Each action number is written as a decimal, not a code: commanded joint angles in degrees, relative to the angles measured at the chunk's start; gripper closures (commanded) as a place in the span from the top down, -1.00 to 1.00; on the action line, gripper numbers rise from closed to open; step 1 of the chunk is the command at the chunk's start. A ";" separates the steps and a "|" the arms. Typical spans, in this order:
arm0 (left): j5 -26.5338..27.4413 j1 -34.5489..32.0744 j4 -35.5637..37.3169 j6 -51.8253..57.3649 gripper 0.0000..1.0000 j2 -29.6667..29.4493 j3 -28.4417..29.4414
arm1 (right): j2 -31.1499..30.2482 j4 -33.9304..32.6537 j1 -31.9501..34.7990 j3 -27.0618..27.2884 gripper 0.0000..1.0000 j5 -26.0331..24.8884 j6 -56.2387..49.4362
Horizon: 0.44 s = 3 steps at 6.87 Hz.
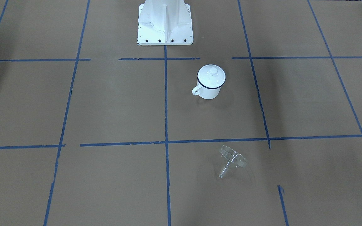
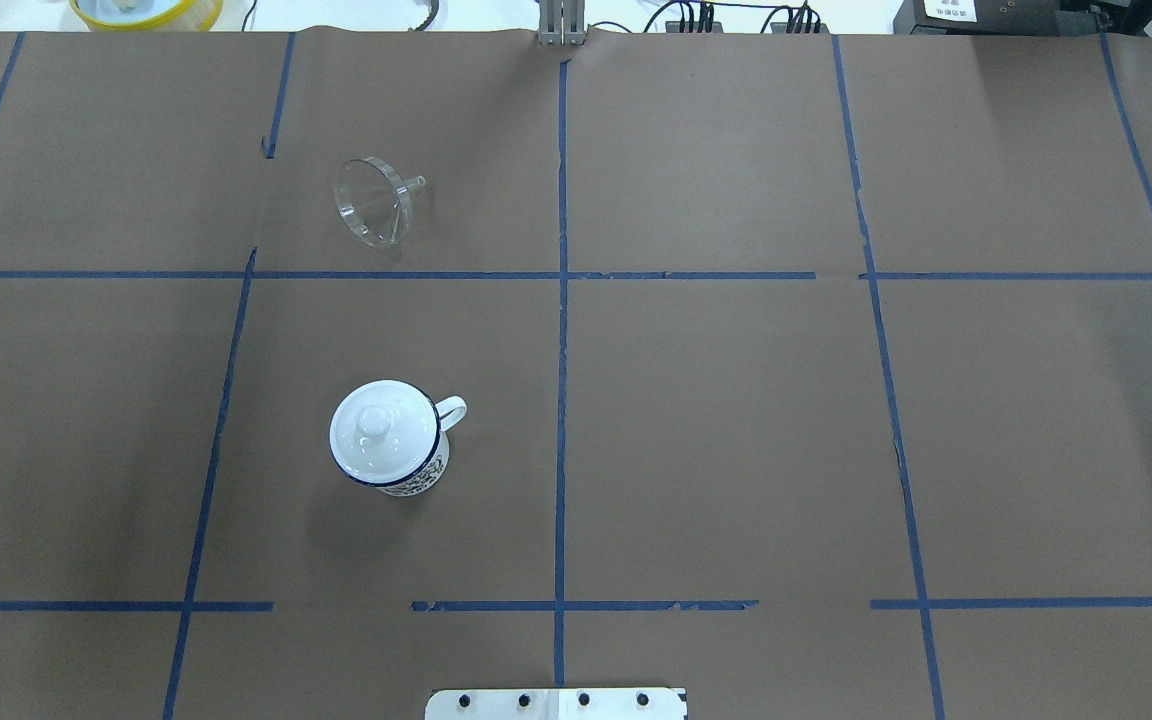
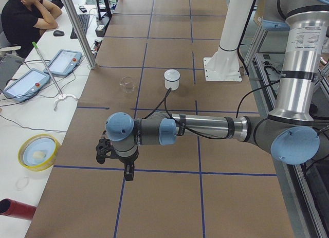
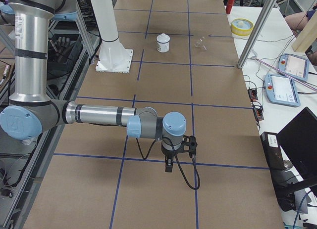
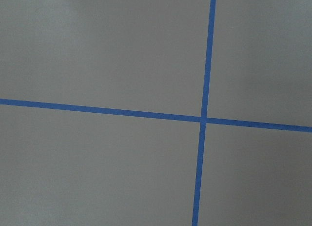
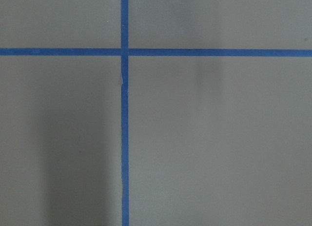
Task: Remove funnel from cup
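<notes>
The clear funnel lies on its side on the brown paper, well apart from the cup; it also shows in the overhead view. The cup is a white mug with a dark blue rim, standing upright with a white domed lid on it; its patterned body shows in the overhead view. My left gripper hangs over a tape crossing far from both. My right gripper hangs at the opposite end. I cannot tell whether either is open or shut.
The white robot base stands behind the cup. A metal post, tablets, a yellow-rimmed bowl and a red cylinder line the operators' side, where a person sits.
</notes>
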 commanded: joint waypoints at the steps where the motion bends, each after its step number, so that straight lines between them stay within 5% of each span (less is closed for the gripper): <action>1: -0.02 0.02 -0.12 -0.37 1.00 0.41 -0.42 | 0.00 0.00 0.00 -0.01 1.00 0.00 0.00; 3: -0.02 0.10 -0.12 -0.81 1.00 0.23 -0.07 | 0.00 0.00 0.00 -0.01 1.00 0.00 0.00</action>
